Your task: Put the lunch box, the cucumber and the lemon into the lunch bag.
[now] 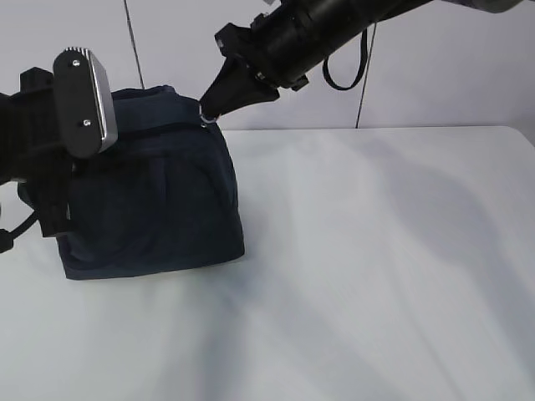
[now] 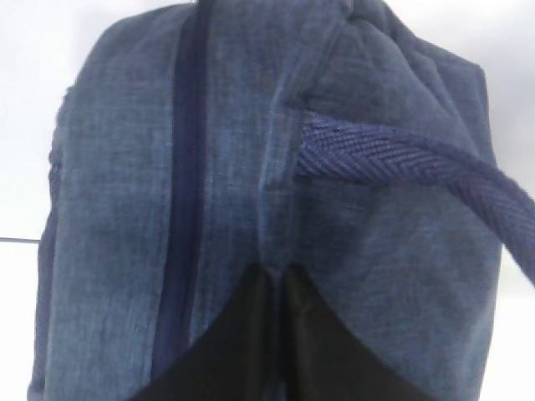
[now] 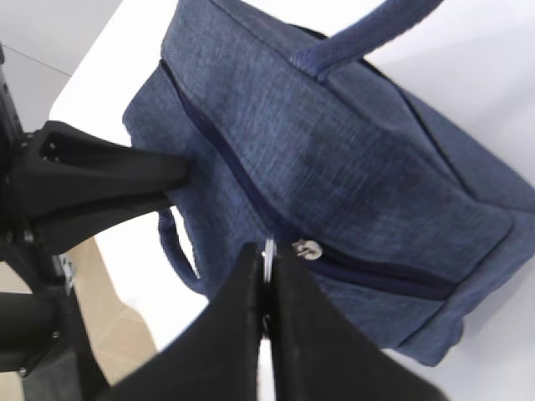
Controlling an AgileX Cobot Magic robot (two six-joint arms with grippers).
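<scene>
- Two black grippers meet on one dark navy lunch bag (image 1: 159,209), which stands at the left of a white table (image 1: 376,276) in the exterior view.
- The right gripper (image 3: 266,276), reaching across from the upper right, is clamped tight on the metal ring pull (image 3: 267,249) of the top zipper (image 3: 226,167); the ring shows as a sliver between its pressed fingers, at the bag's upper right corner in the exterior view.
- The zipper runs shut along only part of the visible top of the bag.
- The left gripper (image 2: 272,288) pinches a fold of the bag's fabric at the opposite end, its fingers drawn together with cloth puckered between them.
- A woven strap handle (image 2: 418,167) arcs away from the bag to the right in the left wrist view; a second handle (image 3: 180,251) hangs off the far side in the right wrist view.
- The lunch box, cucumber and lemon are not in sight in any view.
</scene>
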